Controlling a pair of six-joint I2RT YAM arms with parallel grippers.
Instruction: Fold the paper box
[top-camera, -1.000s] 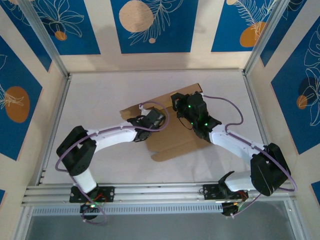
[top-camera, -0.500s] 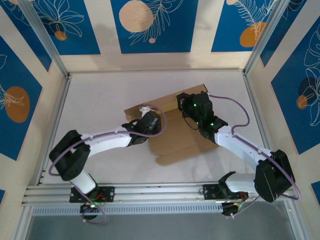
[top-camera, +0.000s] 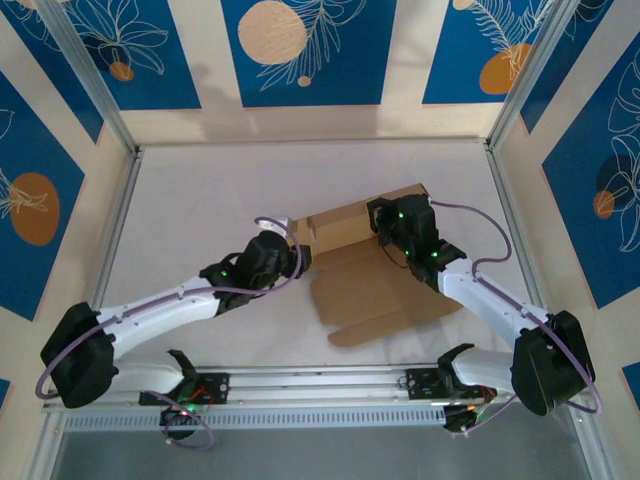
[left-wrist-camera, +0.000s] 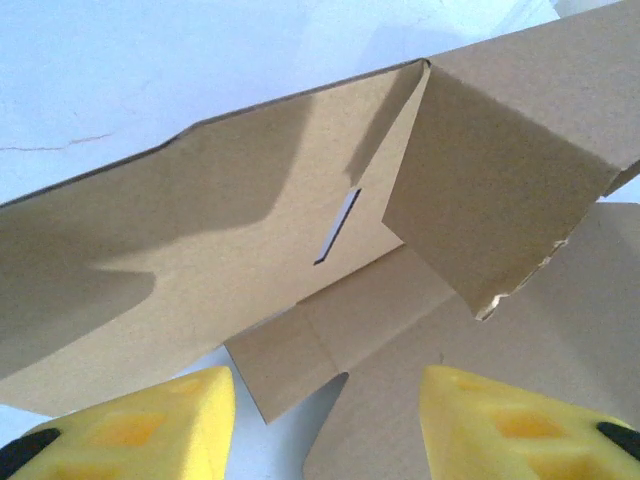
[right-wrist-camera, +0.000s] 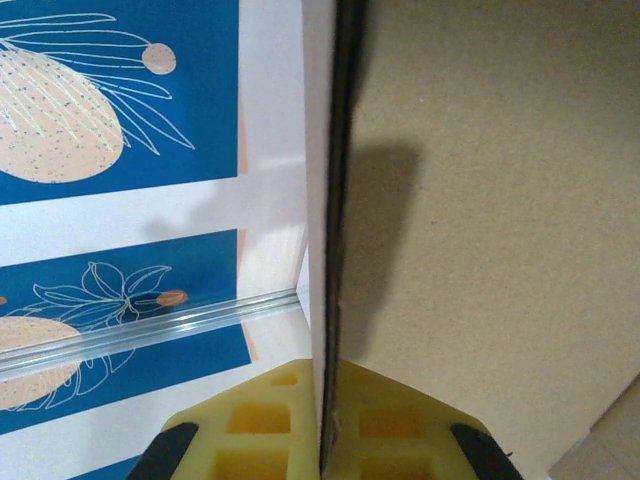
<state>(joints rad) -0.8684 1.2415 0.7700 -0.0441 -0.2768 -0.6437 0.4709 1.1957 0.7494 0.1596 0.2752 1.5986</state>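
The left arm reaches from the near left corner across the white table (top-camera: 190, 200), and the left gripper (top-camera: 291, 262) is raised just beside the left end of the paper box (top-camera: 375, 285). In the left wrist view its yellow fingers (left-wrist-camera: 130, 425) stand moderately apart, so the left gripper (left-wrist-camera: 325, 430) is parted and holds nothing; only table and the edge of a cardboard tab show in the gap. Just ahead of it the paper box (left-wrist-camera: 200, 260) shows a broad brown panel with a narrow slot (left-wrist-camera: 336, 226) cut in it, and to the right of the slot a side flap (left-wrist-camera: 500, 170) folds up, with a ragged lower corner. From above, the box lies a little right of the table's middle and is turned at an angle to the table edges; its base panel is flat on the surface, a front flap (top-camera: 385, 325) points toward the near rail, and the back panel (top-camera: 350, 222) is raised. At the right end of that back panel the right gripper (top-camera: 392, 228) pinches the cardboard. In the right wrist view the right gripper (right-wrist-camera: 322, 425) is closed tight on the edge of the paper box (right-wrist-camera: 480, 200), which runs straight up between the yellow pads (right-wrist-camera: 265, 420), with the blue patterned wall (right-wrist-camera: 100, 100) to its left.
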